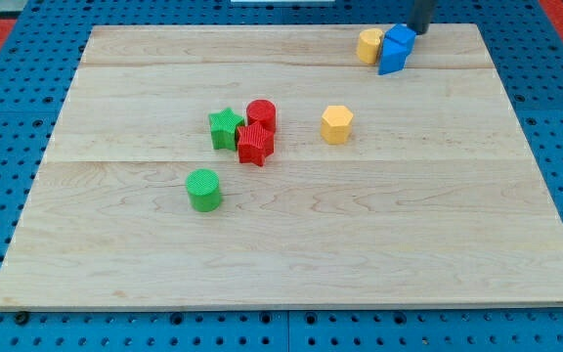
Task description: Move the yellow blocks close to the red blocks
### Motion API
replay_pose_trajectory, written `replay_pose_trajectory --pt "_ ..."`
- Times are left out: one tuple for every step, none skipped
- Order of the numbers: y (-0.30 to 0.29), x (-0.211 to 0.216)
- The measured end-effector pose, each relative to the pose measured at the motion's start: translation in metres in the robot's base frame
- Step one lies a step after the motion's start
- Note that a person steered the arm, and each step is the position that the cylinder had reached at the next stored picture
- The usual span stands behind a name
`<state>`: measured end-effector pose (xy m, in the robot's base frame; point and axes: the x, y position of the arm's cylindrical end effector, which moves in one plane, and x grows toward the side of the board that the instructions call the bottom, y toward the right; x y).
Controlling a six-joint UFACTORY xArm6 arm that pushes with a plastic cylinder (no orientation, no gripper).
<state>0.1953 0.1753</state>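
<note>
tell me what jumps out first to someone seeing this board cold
A tight knot of blocks sits left of the board's middle: a red cylinder and red star touching a green star, with a green cylinder below them. A yellow hexagon stands alone to their right. At the view's top, my tip meets a blue block beside a yellow heart.

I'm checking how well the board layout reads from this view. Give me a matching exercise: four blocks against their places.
Blocks:
1. green star
2. green cylinder
3. yellow hexagon
4. blue block

Places:
A. alone, at the view's right of the red blocks
B. top edge, beside a yellow block
C. touching the red blocks' left side
D. alone, below the red blocks

Pairs: 1-C, 2-D, 3-A, 4-B
</note>
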Motion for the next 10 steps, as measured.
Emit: replay_pose_trajectory --pt "-0.031 0.005" --pt "-0.037 0.035" --pt "-0.039 0.013" --pt "-0.061 0.003" --pt "-0.060 0.073" --pt "-0.069 0.126" --pt "-0.060 0.161" --pt "-0.056 0.169" --pt "-0.039 0.158" --pt "-0.049 0.135"
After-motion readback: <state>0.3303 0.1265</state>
